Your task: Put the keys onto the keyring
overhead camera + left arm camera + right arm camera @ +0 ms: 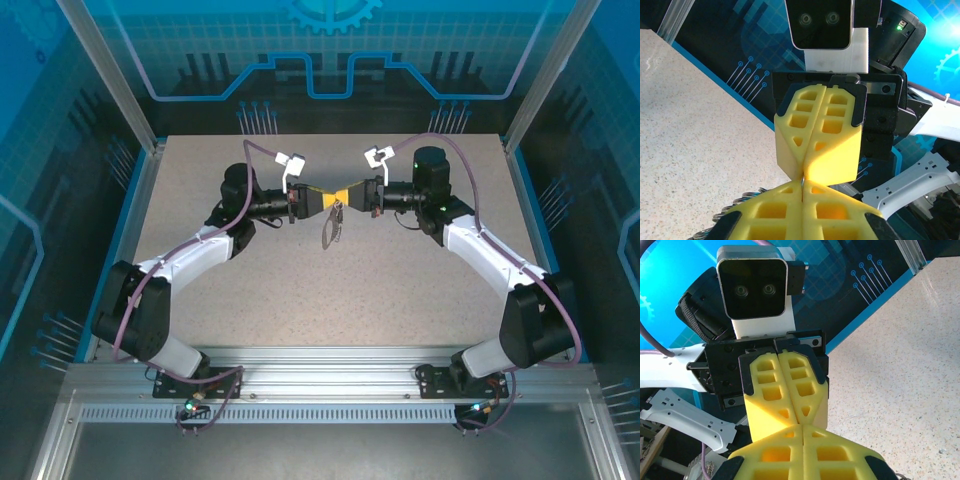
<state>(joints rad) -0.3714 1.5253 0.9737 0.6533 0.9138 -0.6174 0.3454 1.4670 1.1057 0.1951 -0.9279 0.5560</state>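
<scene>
Above the middle of the table my left gripper and right gripper meet tip to tip, both shut. The keyring, a dark oval loop, hangs below that meeting point, clear of the table. In the left wrist view a thin silvery sliver of metal is pinched between my left gripper's yellow pads, right where the right gripper's pads touch them. The ring's silvery fringe shows under my left fingers. My right gripper has its pads pressed together. A key hangs in sight below the meeting point.
The speckled table stretches open below and around the arms. Blue transparent walls and aluminium posts enclose it. An aluminium rail carries both arm bases at the near edge.
</scene>
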